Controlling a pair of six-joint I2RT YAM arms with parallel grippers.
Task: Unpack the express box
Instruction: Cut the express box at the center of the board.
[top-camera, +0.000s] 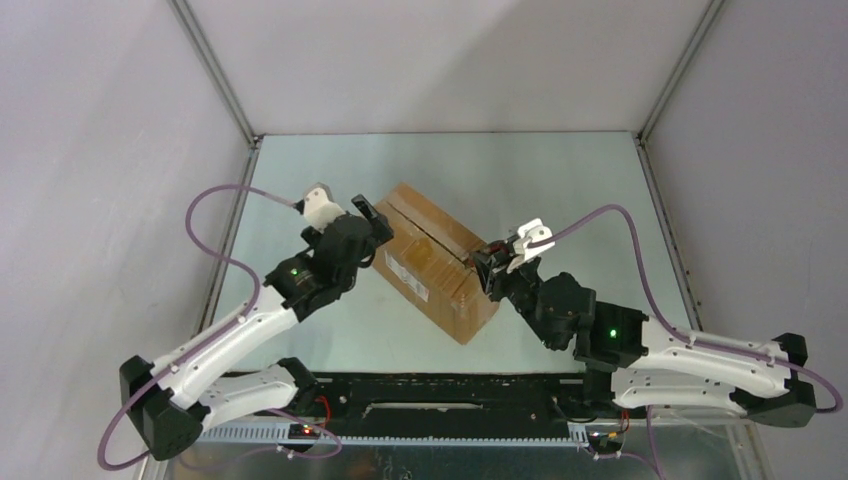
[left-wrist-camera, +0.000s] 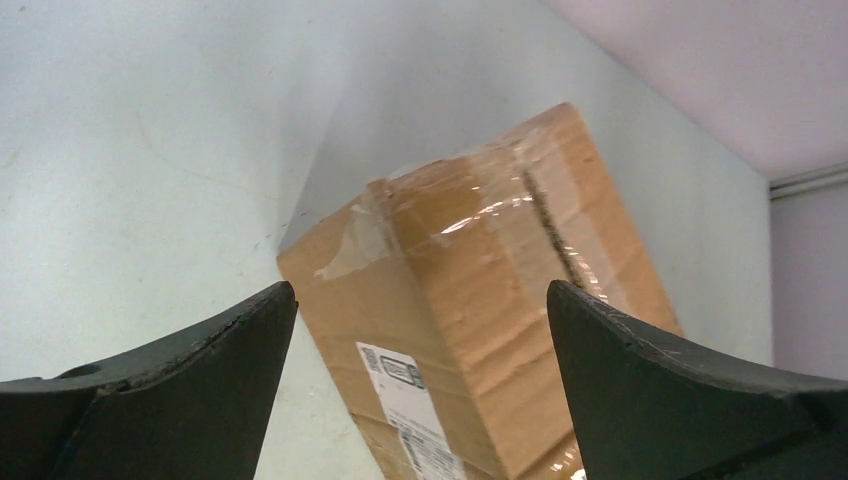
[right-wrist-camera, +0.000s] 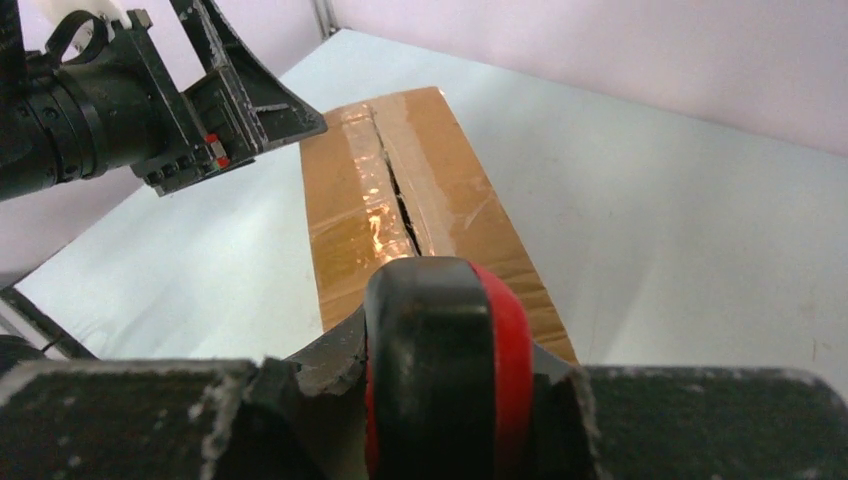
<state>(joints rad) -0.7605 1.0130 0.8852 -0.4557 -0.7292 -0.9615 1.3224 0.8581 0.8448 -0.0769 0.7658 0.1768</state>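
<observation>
Brown express box (top-camera: 437, 258) sits mid-frame on the tabletop (top-camera: 560, 180); left gripper (top-camera: 374, 222) is wide open, empty; right gripper (top-camera: 487, 263) squeezes a red-black tool (right-wrist-camera: 445, 370).

There's the pale grey-green tabletop (top-camera: 560, 180) laid out flat, plain lilac-grey wall panels (top-camera: 440, 60) closing it in on three sides, with silver metal struts (top-camera: 215, 70) at the corners. A long black rail (top-camera: 450, 395) runs along the near edge, and up close sits a rounded black-and-red tool (right-wrist-camera: 440, 370).

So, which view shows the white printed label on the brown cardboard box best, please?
Left wrist: the white printed label is close and large. Top external shows it tiny; right wrist misses it.
</observation>
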